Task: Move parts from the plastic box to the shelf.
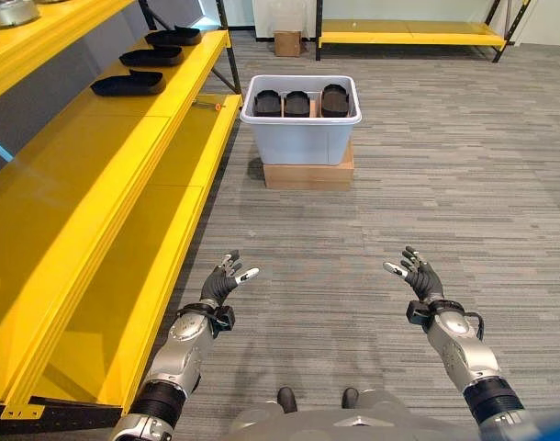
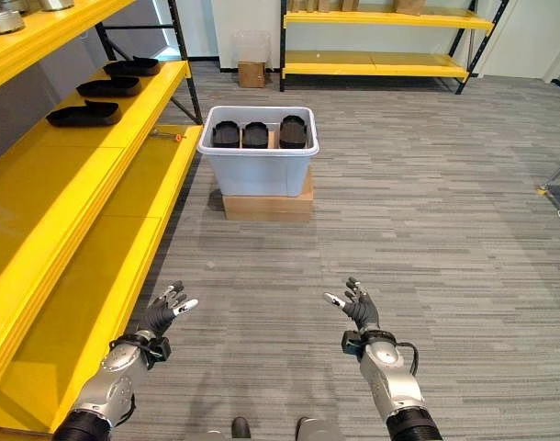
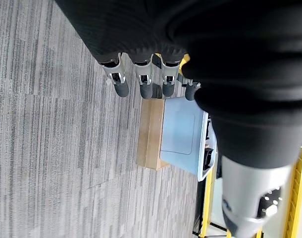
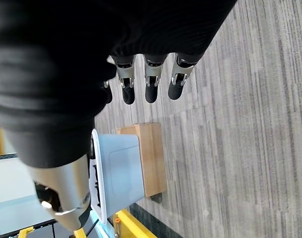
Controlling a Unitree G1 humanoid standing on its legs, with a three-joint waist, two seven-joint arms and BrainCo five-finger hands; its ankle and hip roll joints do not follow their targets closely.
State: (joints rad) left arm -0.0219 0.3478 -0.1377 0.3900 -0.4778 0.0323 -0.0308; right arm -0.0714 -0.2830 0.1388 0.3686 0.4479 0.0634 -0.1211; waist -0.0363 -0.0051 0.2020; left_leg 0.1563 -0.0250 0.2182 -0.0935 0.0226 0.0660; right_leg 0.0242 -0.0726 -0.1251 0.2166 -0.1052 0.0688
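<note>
A pale grey plastic box [image 1: 301, 129] stands on a low cardboard carton [image 1: 308, 173] on the carpet ahead, with three black parts [image 1: 296, 103] inside it. On the yellow shelf [image 1: 96, 175] to my left lie three more black parts [image 1: 127, 84] in a row at its far end. My left hand [image 1: 223, 281] and right hand [image 1: 418, 274] hover over the carpet well short of the box, both open and holding nothing. Both wrist views look past straight fingers [image 3: 143, 82] at the box [image 4: 119, 173].
A second yellow rack [image 2: 376, 41] lines the far wall, with a small cardboard box [image 1: 286, 42] near it. A small orange-tipped tool [image 1: 209, 105] lies on the shelf's lower level beside the plastic box. A metal part [image 1: 9, 11] sits on the upper shelf.
</note>
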